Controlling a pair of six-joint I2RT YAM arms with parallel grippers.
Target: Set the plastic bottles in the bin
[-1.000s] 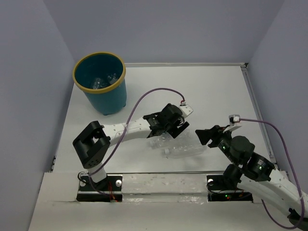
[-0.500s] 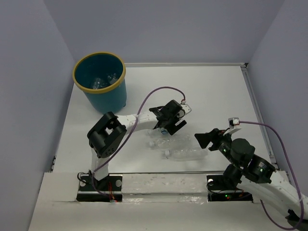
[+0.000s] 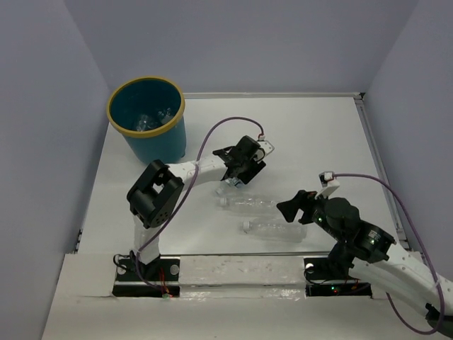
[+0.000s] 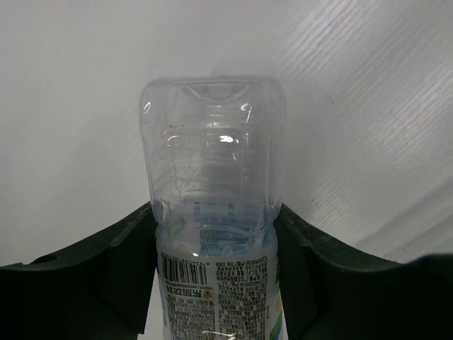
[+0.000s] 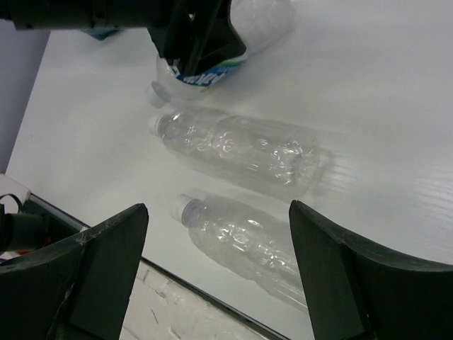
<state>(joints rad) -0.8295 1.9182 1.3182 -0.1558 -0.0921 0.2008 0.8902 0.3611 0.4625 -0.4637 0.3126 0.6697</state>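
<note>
My left gripper (image 3: pixel 239 173) is shut on a clear plastic bottle with a white-blue label (image 4: pixel 212 212), its jaws pressing on both sides of the label; the bottle's base points away from the wrist camera. Two more clear plastic bottles lie on the table: one (image 3: pixel 249 203) just in front of the left gripper, the other (image 3: pixel 272 229) nearer the arm bases. Over the right end of that nearer bottle (image 5: pixel 244 241) my right gripper (image 3: pixel 294 209) hangs open, holding nothing. The teal bin with a yellow rim (image 3: pixel 113 95) stands at the far left, with several clear bottles (image 3: pixel 152 120) inside.
Walls close in the white table on the left, back and right. A purple cable (image 3: pixel 226 127) loops above the left arm, and another (image 3: pixel 382 180) runs along the right arm. The bin stands close to the left wall.
The left gripper has moved down and shut on the labelled bottle. The right gripper has opened wider and moved left toward the nearer bottle.
</note>
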